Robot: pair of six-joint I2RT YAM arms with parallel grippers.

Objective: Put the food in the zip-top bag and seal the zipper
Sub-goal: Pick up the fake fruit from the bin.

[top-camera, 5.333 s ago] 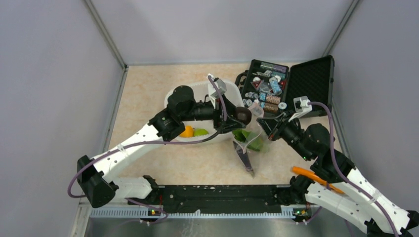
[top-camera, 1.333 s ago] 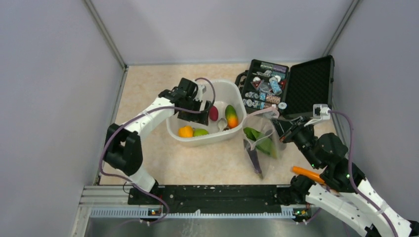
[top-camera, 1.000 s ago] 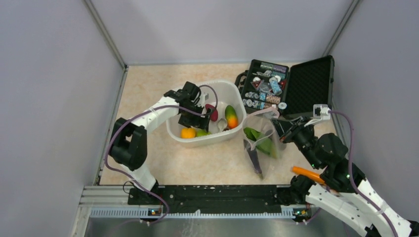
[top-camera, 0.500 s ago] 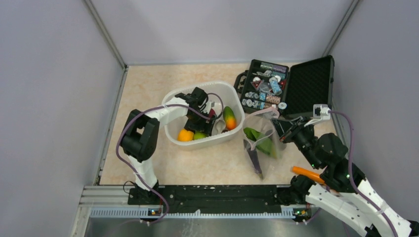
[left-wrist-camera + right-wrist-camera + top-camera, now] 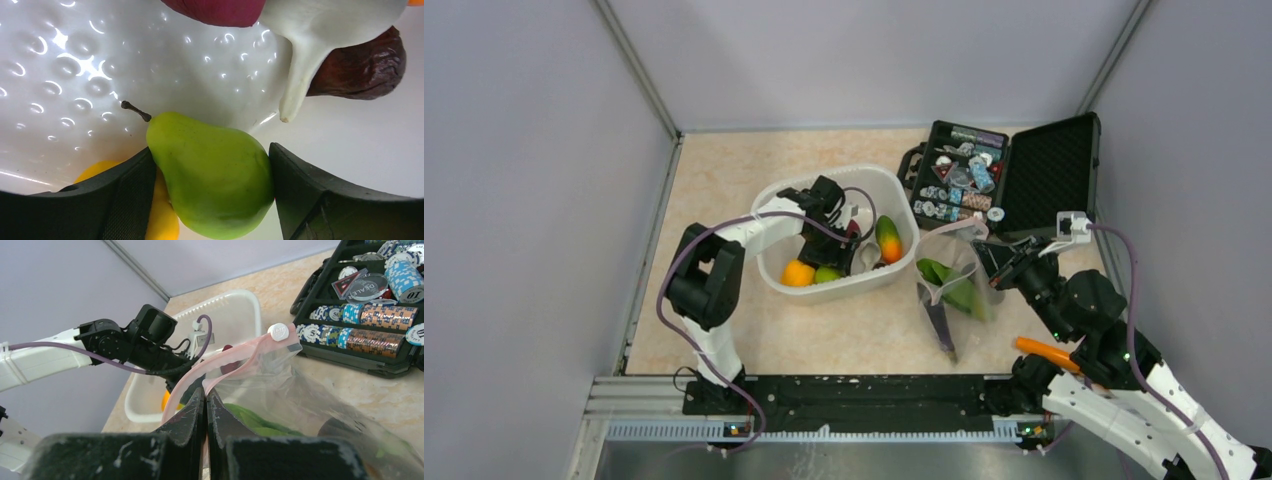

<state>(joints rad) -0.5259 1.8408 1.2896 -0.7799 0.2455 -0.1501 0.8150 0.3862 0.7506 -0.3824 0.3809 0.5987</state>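
The white tub point(image 5: 894, 190) holds a green pear point(image 5: 829, 273), an orange fruit point(image 5: 798, 272), a yellow-orange pepper point(image 5: 887, 238) and a whitish piece point(image 5: 867, 258). My left gripper point(image 5: 836, 258) reaches down into the tub. In the left wrist view its fingers point(image 5: 127, 195) press both sides of the green pear point(image 5: 210, 170). The clear zip-top bag point(image 5: 954, 285) stands upright with a green leafy piece point(image 5: 944, 278) and the dark eggplant point(image 5: 941, 320) inside. My right gripper point(image 5: 206, 400) is shut on the bag's pinkish zipper point(image 5: 225, 365), holding the mouth open.
An open black case point(image 5: 1044, 170) of chips sits at the back right, close behind the bag. An orange object point(image 5: 1049, 352) lies by the right arm's base. Grey walls enclose the table on three sides.
My left gripper left the bag, moved back over the tub, dropped in among the food and settled around the green pear. The right gripper and bag have moved a little to the right.
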